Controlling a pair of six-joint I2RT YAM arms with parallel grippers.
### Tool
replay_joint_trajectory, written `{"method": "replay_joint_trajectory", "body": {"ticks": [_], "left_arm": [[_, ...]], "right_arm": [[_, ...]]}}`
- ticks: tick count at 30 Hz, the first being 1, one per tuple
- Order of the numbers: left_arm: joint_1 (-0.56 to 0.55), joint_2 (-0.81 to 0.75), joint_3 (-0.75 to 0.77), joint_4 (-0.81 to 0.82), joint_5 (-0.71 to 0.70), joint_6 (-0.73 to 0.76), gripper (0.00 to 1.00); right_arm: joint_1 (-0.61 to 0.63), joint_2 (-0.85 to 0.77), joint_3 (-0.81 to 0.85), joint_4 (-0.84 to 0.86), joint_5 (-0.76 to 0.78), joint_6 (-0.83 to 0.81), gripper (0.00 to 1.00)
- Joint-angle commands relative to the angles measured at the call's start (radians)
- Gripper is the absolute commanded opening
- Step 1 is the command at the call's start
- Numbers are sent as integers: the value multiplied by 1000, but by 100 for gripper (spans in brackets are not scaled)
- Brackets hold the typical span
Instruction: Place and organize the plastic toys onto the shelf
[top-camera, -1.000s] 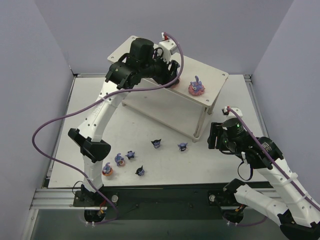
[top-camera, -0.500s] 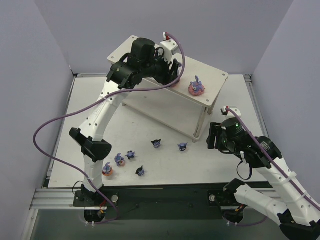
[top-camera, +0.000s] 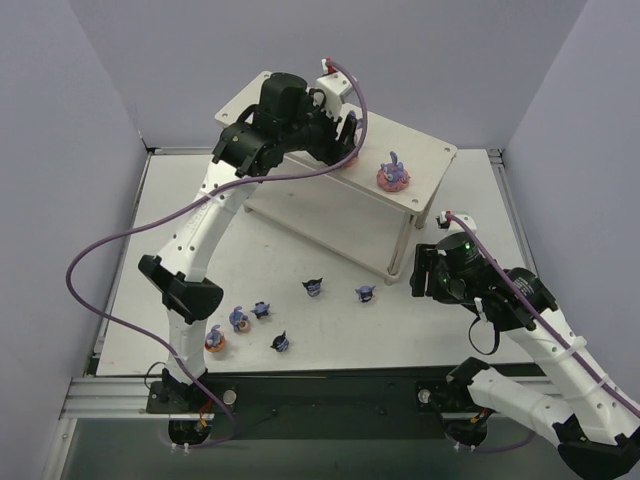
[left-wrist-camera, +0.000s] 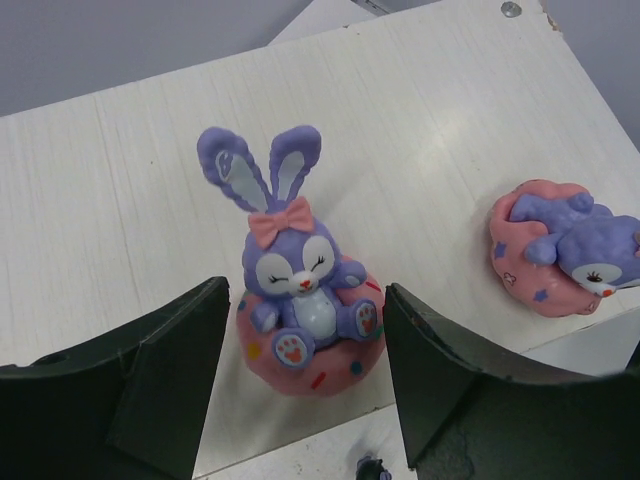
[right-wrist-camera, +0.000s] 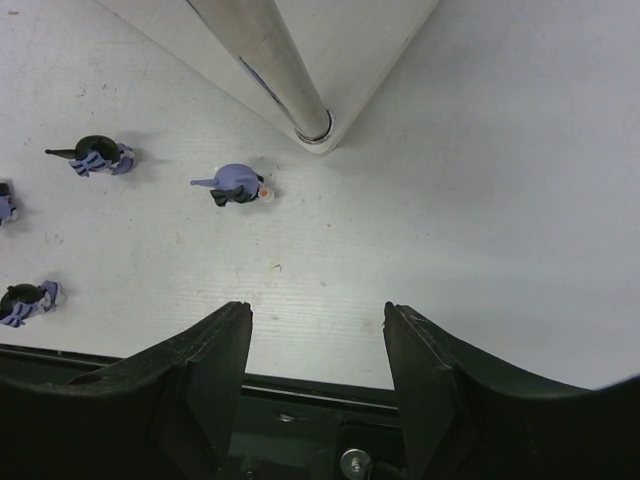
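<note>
On the top board of the pale wooden shelf (top-camera: 425, 150), a purple rabbit on a pink round base (left-wrist-camera: 300, 305) stands upright near the front edge. My left gripper (left-wrist-camera: 307, 290) is open around it, fingers clear on both sides. In the top view the left gripper (top-camera: 345, 140) hides that rabbit. A second rabbit (top-camera: 392, 175) lies on its pink base to the right, also in the left wrist view (left-wrist-camera: 560, 250). My right gripper (right-wrist-camera: 316, 312) is open and empty above the table by the shelf's near right leg (right-wrist-camera: 270, 60). A dark blue figure (right-wrist-camera: 235, 185) lies ahead of it.
On the table in front of the shelf lie four dark blue figures (top-camera: 314, 287), (top-camera: 365, 293), (top-camera: 261, 308), (top-camera: 280, 342) and two rabbits (top-camera: 238, 319), (top-camera: 214, 340). The right gripper (top-camera: 420, 275) is close to the shelf leg. The table's near edge has a black rail (right-wrist-camera: 300, 395).
My left gripper has drawn back slightly from the rabbit on the top board. My right arm has shifted a little left toward the shelf leg.
</note>
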Motion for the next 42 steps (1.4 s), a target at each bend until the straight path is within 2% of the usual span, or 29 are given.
{"method": "replay_joint_trajectory", "body": {"ticks": [1,17,20,23,26,30,34,35,37,38,40,41,42], "left_arm": [[9,-20,3,76,24,-8,73],[9,-88,-57,126,7,-29,74],[9,-119,-63,158,-16,-39,80],[11,-167,-107,220,-25,-48,96],[11,-222,-173,292,-66,-88,97],[16,-305,-262,343,-190,-155,97],[39,-435,-428,340,-321,-269,97],[51,-508,-530,336,-327,-287,97],[55,-593,-636,321,-359,-348,97],[59,-684,-757,310,-406,-373,97],[63,-778,-872,266,-477,-462,97],[65,-876,-926,245,-561,-502,97],[68,-924,-1028,185,-595,-585,97]], "right_arm": [[-5,1,2,7,3,9,56],[-5,-10,-1,11,-10,12,56],[-4,-9,4,14,-13,11,56],[-5,-10,7,16,-20,11,57],[-5,-15,7,14,-20,12,59],[-5,-18,12,16,-25,11,62],[-5,-12,13,20,-36,11,63],[-5,-9,12,23,-39,12,63],[-5,-7,9,25,-48,15,63],[-5,-6,7,26,-51,18,63],[-5,-7,4,28,-63,26,63],[-7,-6,2,27,-66,28,63],[-4,-7,-1,27,-69,31,63]]}}
